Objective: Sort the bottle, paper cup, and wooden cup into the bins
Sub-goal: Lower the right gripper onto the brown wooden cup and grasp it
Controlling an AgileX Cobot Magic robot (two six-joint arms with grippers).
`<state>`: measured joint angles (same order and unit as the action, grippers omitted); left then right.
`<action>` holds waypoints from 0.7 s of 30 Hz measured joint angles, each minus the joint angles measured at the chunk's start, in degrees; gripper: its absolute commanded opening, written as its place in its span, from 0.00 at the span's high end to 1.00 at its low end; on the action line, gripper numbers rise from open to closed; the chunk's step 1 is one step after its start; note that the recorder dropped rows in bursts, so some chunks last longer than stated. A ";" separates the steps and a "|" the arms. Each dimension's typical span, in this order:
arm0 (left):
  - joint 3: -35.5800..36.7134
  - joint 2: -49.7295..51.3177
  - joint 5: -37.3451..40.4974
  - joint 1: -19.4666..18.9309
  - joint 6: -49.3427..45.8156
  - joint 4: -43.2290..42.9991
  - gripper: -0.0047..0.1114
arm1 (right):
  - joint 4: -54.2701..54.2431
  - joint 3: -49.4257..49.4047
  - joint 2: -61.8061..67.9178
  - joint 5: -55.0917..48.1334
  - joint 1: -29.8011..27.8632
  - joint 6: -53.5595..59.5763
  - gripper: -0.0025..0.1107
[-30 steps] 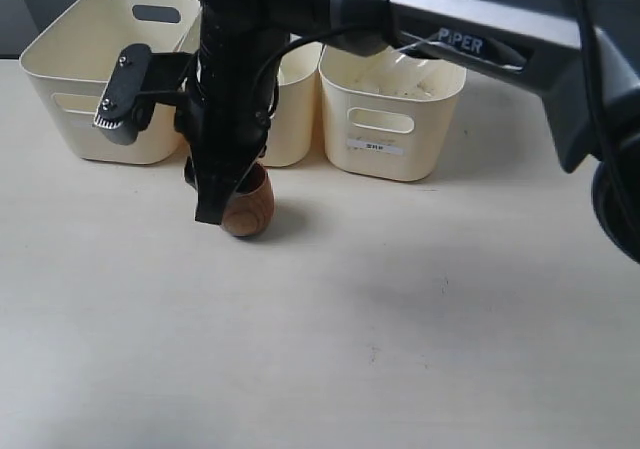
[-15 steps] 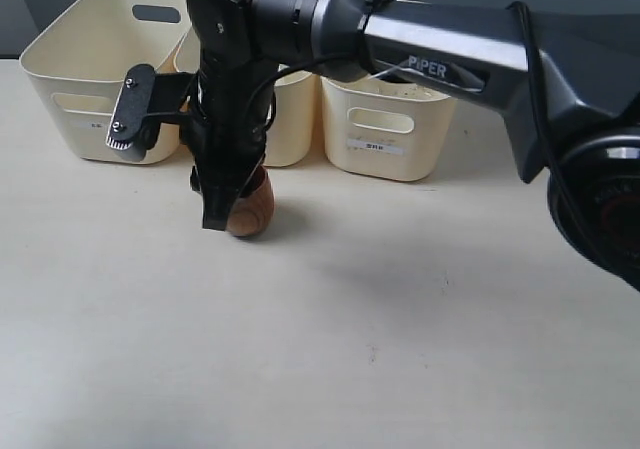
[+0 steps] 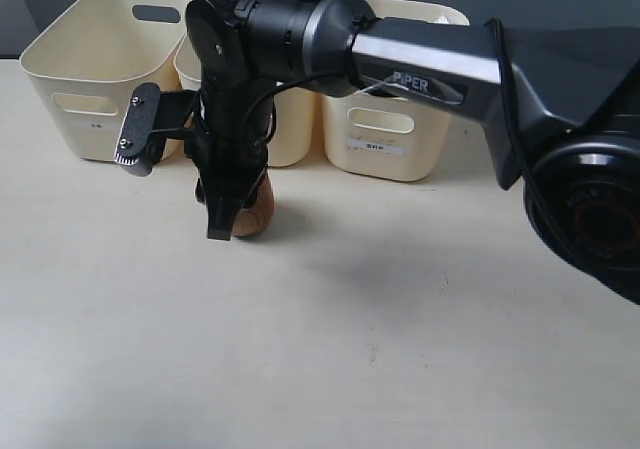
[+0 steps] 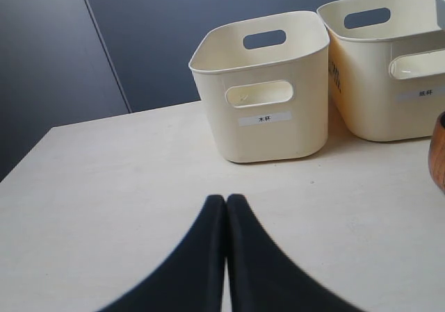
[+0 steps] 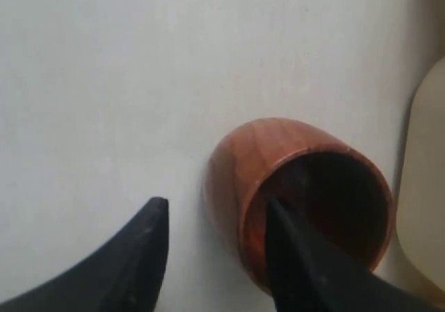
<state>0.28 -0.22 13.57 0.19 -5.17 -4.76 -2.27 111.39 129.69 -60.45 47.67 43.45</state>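
Exterior view: 3 cream bins [image 3: 95, 79] stand in a row at the far edge of the pale table [image 3: 400, 349]. The right arm [image 3: 440, 64], marked PIPER, reaches across from the right and points down just in front of the left and middle bins. Its gripper [image 3: 228, 214] is over the wooden cup [image 3: 256, 214], which stands upright on the table close to those 2 bins; one black finger [image 3: 220, 219] hides the cup's left side. The bottle and the paper cup cannot be made out here.

Left wrist view: the left gripper [image 4: 226, 208] hangs over bare table with its 2 black fingers pressed together, holding nothing. Beyond it stand 2 of the bins, each with a small front label [image 4: 264, 118] and oval handle cutouts. A sliver of the wooden cup [image 4: 438, 152] shows at the frame edge, near the second bin.

Right wrist view: the right gripper [image 5: 217, 218] is spread, straddling the wooden cup's wall [image 5: 240, 166]: one finger [image 5: 285, 235] sits inside the cup's mouth, the other [image 5: 149, 228] outside, clear of the wall. A cream bin edge [image 5: 427, 180] lies just beside the cup.
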 measured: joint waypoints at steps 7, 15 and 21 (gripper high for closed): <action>0.00 0.00 0.00 0.00 0.00 0.00 0.96 | 1.76 0.00 0.00 0.73 0.00 -1.33 0.59; 0.00 0.00 0.00 0.00 0.00 0.00 0.96 | 1.88 0.00 0.00 2.13 0.00 -1.86 0.59; 0.00 0.00 0.00 0.00 0.00 0.00 0.96 | 1.88 0.00 0.00 2.39 0.00 -2.13 0.59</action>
<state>0.28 -0.22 13.57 0.19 -5.17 -4.76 -0.39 111.39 129.69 -58.07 47.67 41.32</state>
